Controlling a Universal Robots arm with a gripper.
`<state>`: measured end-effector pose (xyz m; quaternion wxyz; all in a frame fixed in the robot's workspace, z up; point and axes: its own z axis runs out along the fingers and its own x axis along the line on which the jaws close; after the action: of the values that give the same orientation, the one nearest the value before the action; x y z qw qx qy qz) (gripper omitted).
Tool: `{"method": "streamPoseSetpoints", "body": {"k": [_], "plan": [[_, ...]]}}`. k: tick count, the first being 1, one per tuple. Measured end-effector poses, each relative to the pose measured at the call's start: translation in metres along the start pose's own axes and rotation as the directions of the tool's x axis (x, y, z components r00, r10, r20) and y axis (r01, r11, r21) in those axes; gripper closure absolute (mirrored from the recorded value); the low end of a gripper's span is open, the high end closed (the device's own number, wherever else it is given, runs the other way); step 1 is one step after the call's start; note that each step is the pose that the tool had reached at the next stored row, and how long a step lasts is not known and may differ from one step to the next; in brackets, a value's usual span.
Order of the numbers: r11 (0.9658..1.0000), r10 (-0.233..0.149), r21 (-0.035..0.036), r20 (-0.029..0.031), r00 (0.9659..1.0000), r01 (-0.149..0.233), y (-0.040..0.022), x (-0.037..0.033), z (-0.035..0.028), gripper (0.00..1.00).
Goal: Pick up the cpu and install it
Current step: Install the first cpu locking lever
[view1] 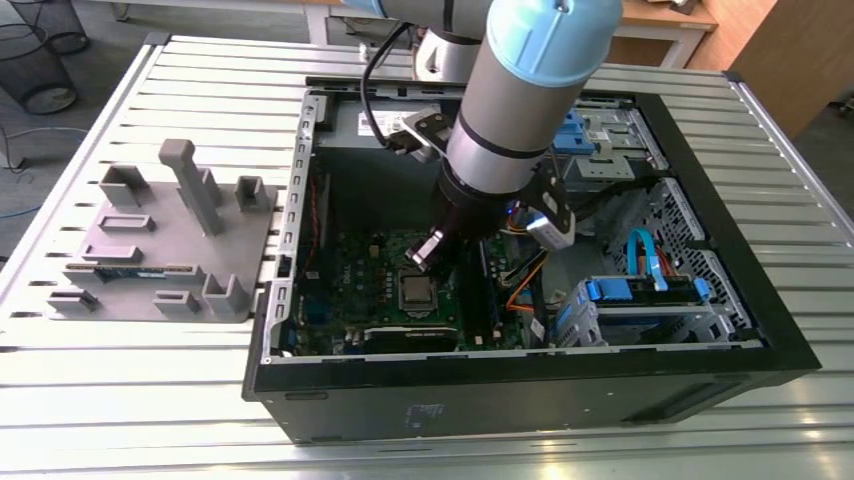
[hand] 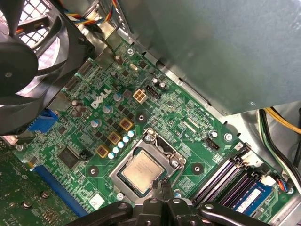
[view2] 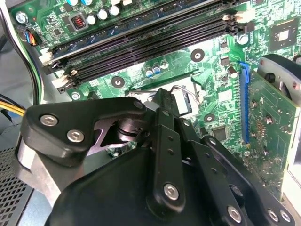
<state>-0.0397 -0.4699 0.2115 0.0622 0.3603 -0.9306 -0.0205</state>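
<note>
Midway across the green motherboard (hand: 186,120), we find the flat silver square cpu (hand: 141,172) seated just beneath our black gripper (hand: 161,187), closed and empty.

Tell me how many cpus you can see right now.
1. The cpu lies flat in the motherboard socket in the first wrist view, beside the shut claw. The arm covers part of the case, so more could be hidden.
</note>
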Motion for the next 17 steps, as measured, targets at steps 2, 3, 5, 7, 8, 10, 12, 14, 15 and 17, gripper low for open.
{"method": "streamPoseSetpoints", "body": {"k": [2,3,5,7,8,10,12,14,15,17], "plan": [[1.0,-0.001,-0.0045,0.0034,1.0,0.001,-0.0002,0.0002,0.0001,0.89],[1.0,-0.001,-0.0058,0.0047,1.0,0.001,-0.0006,0.0005,0.0003,0.89],[1.0,-0.001,-0.0065,0.0052,1.0,0.001,-0.0019,0.0016,0.0004,0.89],[1.0,-0.001,-0.0063,0.0047,1.0,0.001,-0.0027,0.0025,0.0003,0.89],[1.0,-0.001,-0.0065,0.0047,1.0,0.001,-0.0028,0.0026,0.0002,0.89],[1.0,-0.001,-0.0085,0.0061,1.0,0.001,-0.0033,0.0029,0.0002,0.89],[0.9999,-0.002,-0.0101,0.0068,1.0,0.002,-0.0041,0.0034,0.0003,0.89],[0.9999,-0.002,-0.0115,0.0062,1.0,0.002,-0.0055,0.0039,0.0004,0.89],[0.9999,-0.002,-0.0125,0.006,1.0,0.002,-0.0061,0.0041,0.0004,0.89],[0.9999,-0.002,-0.0144,0.0053,1.0,0.002,-0.0075,0.0043,0.0005,0.89]]}}
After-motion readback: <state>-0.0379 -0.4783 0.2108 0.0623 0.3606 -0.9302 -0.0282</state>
